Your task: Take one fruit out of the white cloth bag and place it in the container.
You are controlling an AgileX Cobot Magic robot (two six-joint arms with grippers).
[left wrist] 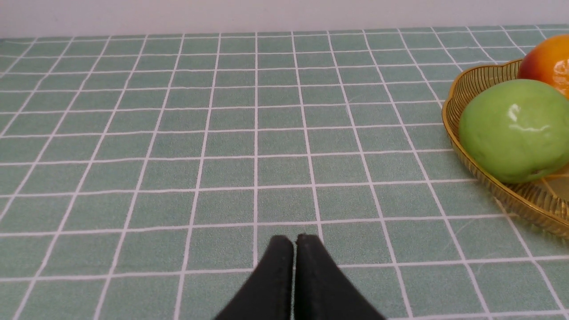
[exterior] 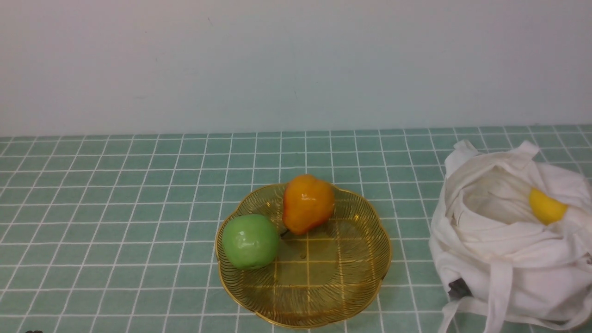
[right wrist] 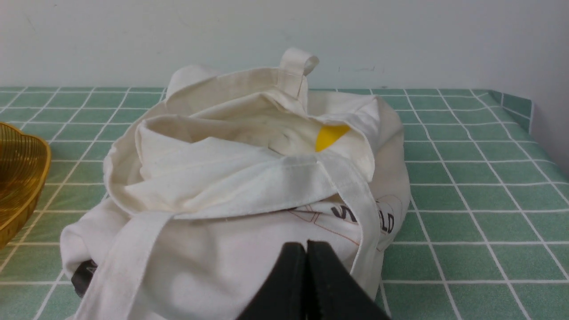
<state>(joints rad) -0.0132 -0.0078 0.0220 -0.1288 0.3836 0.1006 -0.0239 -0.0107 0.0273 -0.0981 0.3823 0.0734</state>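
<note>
Front view shows no tool. Wrist views show left tool and right tool, both pressed together. Glossy orange pear-shaped fruit sits at 12 o'clock in the amber ribbed dish, well apart from both tools.

A staged test setup rather than a home: a desk under green checked cloth, against a bare white wall.

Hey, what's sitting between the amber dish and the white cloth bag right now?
Nothing: only bare green tiled cloth separates the dish from the bag, seen in the front view.
</note>
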